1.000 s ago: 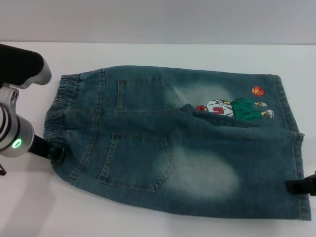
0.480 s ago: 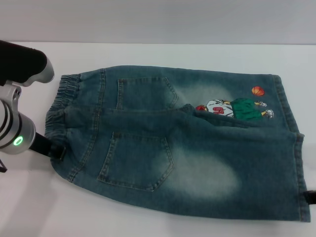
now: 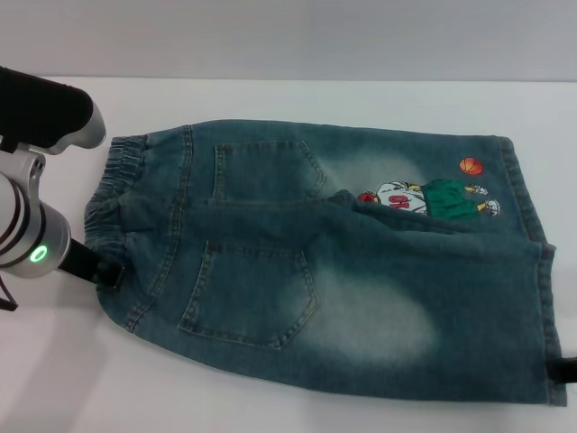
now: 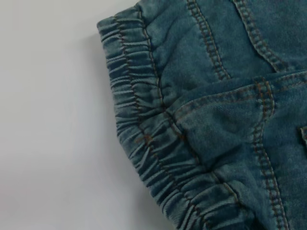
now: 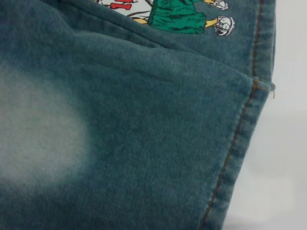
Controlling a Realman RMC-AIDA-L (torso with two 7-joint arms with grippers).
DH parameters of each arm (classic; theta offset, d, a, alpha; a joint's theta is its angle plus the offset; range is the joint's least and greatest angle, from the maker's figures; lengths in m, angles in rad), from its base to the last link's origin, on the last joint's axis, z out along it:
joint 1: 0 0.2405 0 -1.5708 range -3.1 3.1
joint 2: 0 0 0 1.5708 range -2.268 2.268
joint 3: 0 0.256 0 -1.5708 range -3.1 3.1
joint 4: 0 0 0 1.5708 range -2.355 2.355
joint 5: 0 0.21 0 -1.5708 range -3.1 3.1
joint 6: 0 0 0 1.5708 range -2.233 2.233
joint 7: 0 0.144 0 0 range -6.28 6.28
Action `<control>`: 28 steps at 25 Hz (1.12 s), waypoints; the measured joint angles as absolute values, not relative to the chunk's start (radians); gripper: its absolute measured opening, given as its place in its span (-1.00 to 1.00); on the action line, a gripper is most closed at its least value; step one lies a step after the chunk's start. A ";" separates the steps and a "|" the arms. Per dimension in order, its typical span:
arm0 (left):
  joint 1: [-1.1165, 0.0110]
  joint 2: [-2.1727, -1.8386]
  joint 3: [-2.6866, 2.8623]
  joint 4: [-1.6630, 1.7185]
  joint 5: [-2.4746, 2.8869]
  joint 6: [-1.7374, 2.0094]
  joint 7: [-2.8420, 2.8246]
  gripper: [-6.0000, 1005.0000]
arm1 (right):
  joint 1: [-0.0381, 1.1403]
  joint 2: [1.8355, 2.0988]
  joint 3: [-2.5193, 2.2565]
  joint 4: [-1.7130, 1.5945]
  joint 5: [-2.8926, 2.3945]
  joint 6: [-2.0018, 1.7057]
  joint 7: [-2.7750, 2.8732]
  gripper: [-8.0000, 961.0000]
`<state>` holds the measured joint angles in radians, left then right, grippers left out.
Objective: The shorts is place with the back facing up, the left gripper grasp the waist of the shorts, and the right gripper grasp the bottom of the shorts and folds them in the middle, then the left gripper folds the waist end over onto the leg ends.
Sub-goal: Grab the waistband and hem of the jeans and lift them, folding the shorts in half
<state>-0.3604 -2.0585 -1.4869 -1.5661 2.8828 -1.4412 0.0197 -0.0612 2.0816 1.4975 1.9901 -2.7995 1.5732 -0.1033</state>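
The blue denim shorts (image 3: 315, 262) lie flat with both back pockets up. The ruffled waist (image 3: 113, 194) is at the left and the hemmed leg ends (image 3: 541, 271) at the right, beside the cartoon print (image 3: 424, 200). My left gripper (image 3: 101, 271), on the wrist with the green light, touches the near corner of the waist. The left wrist view shows the elastic band (image 4: 144, 139) and the stitched denim beside it. Just a black sliver of my right gripper (image 3: 567, 369) shows, at the near leg hem's corner. The right wrist view shows that hem (image 5: 235, 153) and the print (image 5: 177, 14).
The shorts rest on a white table (image 3: 270, 99) whose far edge runs along the back. The left arm's dark upper link (image 3: 45, 113) hangs over the table's left side, beside the waist.
The right gripper has drawn back toward the near right corner, so less of it shows. The left wrist has shifted slightly right, toward the waist. The near part of the shorts' waist has shifted slightly right too.
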 joint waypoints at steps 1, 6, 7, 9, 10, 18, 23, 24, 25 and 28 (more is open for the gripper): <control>-0.360 -2.059 -1.486 -1.566 2.883 -1.441 0.020 -0.54 | -0.059 2.082 1.495 1.986 -2.798 1.572 -0.102 0.52; -0.361 -2.060 -1.486 -1.568 2.882 -1.441 0.020 -0.54 | -0.059 2.083 1.488 1.985 -2.796 1.571 -0.100 0.52; -0.360 -2.060 -1.486 -1.568 2.882 -1.440 0.020 -0.54 | -0.060 2.083 1.487 1.985 -2.796 1.571 -0.099 0.52; -0.361 -2.060 -1.486 -1.569 2.881 -1.440 0.021 -0.54 | -0.062 2.083 1.484 1.982 -2.796 1.571 -0.098 0.52; -0.363 -2.060 -1.486 -1.569 2.881 -1.440 0.022 -0.54 | -0.062 2.083 1.483 1.980 -2.796 1.571 -0.098 0.52; -0.369 -2.061 -1.486 -1.566 2.881 -1.441 0.026 -0.54 | -0.062 2.083 1.480 1.962 -2.795 1.571 -0.097 0.52; -0.370 -2.062 -1.486 -1.566 2.881 -1.442 0.027 -0.54 | -0.060 2.083 1.480 1.959 -2.795 1.573 -0.097 0.52; -0.370 -2.062 -1.486 -1.566 2.881 -1.442 0.027 -0.54 | -0.060 2.083 1.480 1.957 -2.795 1.573 -0.097 0.52; -0.370 -2.062 -1.486 -1.566 2.881 -1.442 0.028 -0.54 | -0.059 2.083 1.480 1.955 -2.795 1.573 -0.097 0.51; -0.370 -2.062 -1.485 -1.565 2.881 -1.442 0.028 -0.54 | -0.058 2.082 1.480 1.942 -2.795 1.566 -0.097 0.52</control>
<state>-0.3697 -2.0616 -1.4852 -1.5651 2.8809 -1.4423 0.0279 -0.0575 2.0815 1.4802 1.9423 -2.7951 1.5656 -0.0970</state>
